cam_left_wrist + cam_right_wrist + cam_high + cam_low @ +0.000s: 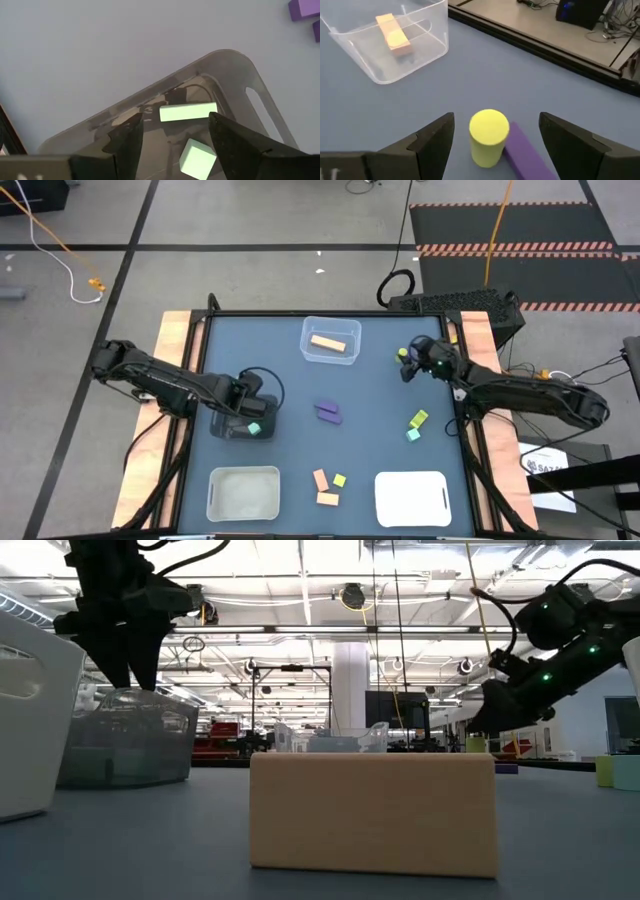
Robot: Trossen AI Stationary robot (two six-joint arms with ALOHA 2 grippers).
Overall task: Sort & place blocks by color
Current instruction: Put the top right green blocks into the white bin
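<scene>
My left gripper (250, 418) (176, 120) hangs open above a smoky dark bin (228, 423) (235, 70). Two pale teal blocks lie flat on that bin's floor, a bar (188, 111) and a cube (198, 157). My right gripper (405, 368) (496, 117) is open near the table's far right. Its fingers stand on either side of an upright yellow cylinder (489, 136) without touching it. A purple bar (527, 155) lies against the cylinder's foot. An orange block (328, 342) (392, 32) lies in the clear bin (330, 355) (420, 55).
Two purple blocks (328, 412) lie mid-table. A yellow-green block (419, 418) and a teal block (413, 435) lie to the right. Two orange blocks (320, 478) (327, 499) and a yellow-green one (340, 480) lie near the front edge between two white bins (243, 475) (412, 498).
</scene>
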